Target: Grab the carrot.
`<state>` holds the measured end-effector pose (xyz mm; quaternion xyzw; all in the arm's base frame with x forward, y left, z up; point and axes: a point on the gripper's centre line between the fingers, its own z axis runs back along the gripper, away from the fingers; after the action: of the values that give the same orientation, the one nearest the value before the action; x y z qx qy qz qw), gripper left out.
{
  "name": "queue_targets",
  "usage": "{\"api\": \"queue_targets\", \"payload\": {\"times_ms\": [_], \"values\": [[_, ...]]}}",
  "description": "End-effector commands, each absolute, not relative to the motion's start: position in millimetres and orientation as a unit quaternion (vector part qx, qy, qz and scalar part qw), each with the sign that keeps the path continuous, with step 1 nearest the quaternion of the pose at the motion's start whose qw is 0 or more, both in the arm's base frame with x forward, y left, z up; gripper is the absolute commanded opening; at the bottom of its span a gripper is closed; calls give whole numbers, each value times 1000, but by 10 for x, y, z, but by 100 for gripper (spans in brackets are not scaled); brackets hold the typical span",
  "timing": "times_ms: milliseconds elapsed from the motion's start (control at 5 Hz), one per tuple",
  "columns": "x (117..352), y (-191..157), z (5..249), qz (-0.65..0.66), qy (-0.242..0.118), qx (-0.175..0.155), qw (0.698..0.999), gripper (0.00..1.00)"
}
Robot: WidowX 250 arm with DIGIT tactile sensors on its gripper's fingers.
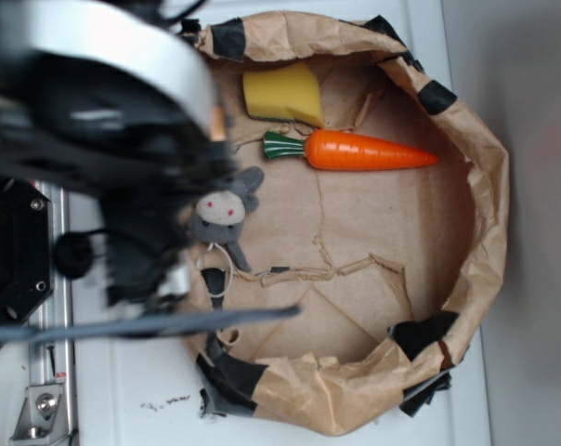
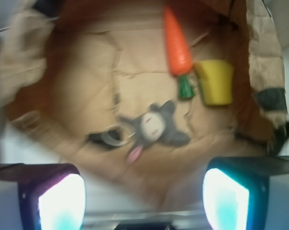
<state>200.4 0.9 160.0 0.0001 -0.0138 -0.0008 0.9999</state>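
Approach is the step in hand, I judge: the tool (image 2: 144, 191) hangs released and empty, jaws wide apart, above the near rim of the crumpled brown paper nest (image 1: 466, 139) on the white desk (image 1: 522, 279), well apart from the glossy orange tapered toy carrot (image 1: 369, 150). That carrot lies flat on the paper just beside the yellow sponge block (image 1: 282, 93), beyond the grey plush bunny (image 1: 227, 212), its long axis across the exterior view, green leafy end toward the arm and tip away. Next move, by my reckoning, calls for travelling past the bunny, then descending with the jaws straddling the carrot's width.
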Motion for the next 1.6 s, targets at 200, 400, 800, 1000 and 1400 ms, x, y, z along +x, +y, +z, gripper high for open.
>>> {"api": "queue_targets", "payload": {"times_ms": [200, 400, 800, 1000, 1400], "values": [[2756, 119, 837, -149, 7, 73, 986, 100], [3022, 248, 729, -74, -12, 58, 996, 100], [3345, 392, 405, -67, -1, 51, 996, 100], [3279, 368, 204, -82, 15, 44, 996, 100], [3208, 391, 215, -52, 18, -21, 998, 0]]}}
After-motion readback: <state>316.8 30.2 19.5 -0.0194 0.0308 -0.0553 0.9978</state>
